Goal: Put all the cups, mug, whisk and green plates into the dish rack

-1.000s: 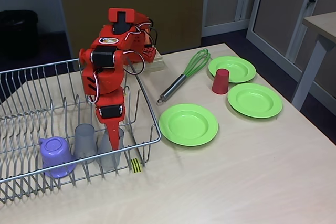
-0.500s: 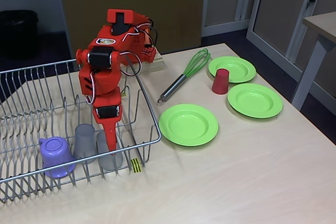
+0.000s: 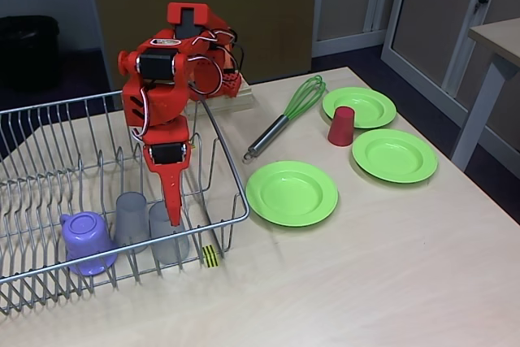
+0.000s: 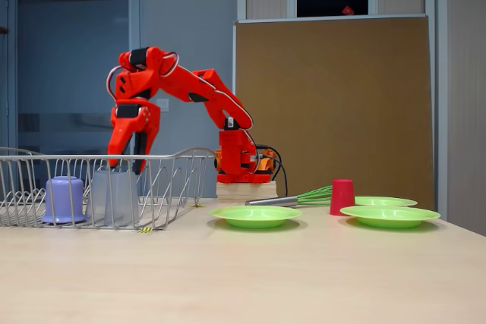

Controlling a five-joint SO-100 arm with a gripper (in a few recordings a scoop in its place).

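Inside the dish rack point(image 3: 49, 193), near its striped-tag corner, three pieces stand in a row: the purple mug point(image 3: 86, 241) upside down, and next to it two grey cups point(image 3: 130, 219), also mouth-down, the second grey cup point(image 3: 168, 233) closest to the yellow-and-black tag point(image 3: 210, 256) on the rack's front rail. From the low side view the mug point(image 4: 64, 198) and the grey cups point(image 4: 112, 196) sit behind the rack's point(image 4: 175, 180) wire wall. The red hand point(image 3: 173, 215) hangs point-down over the rack, directly above the grey cup nearest the tag; in the side view its two fingers point(image 4: 125, 158) stand apart with nothing between them, tips just above the cups' height.

Outside the rack, on the bench point(image 3: 390, 266), everything else lies on the side of the tag corner. One green plate point(image 3: 291, 193) sits just beside the rack, empty. Two more green plates point(image 3: 394, 155) lie farther out, with the red cup point(image 3: 341, 126) upside down at the edge of the far plate point(image 3: 359, 106). The whisk point(image 3: 284, 118) lies between rack and far plate, green loops pointing away from the rack. A small sticker on the arm's upper joint point(image 3: 169, 41) is too small to read.
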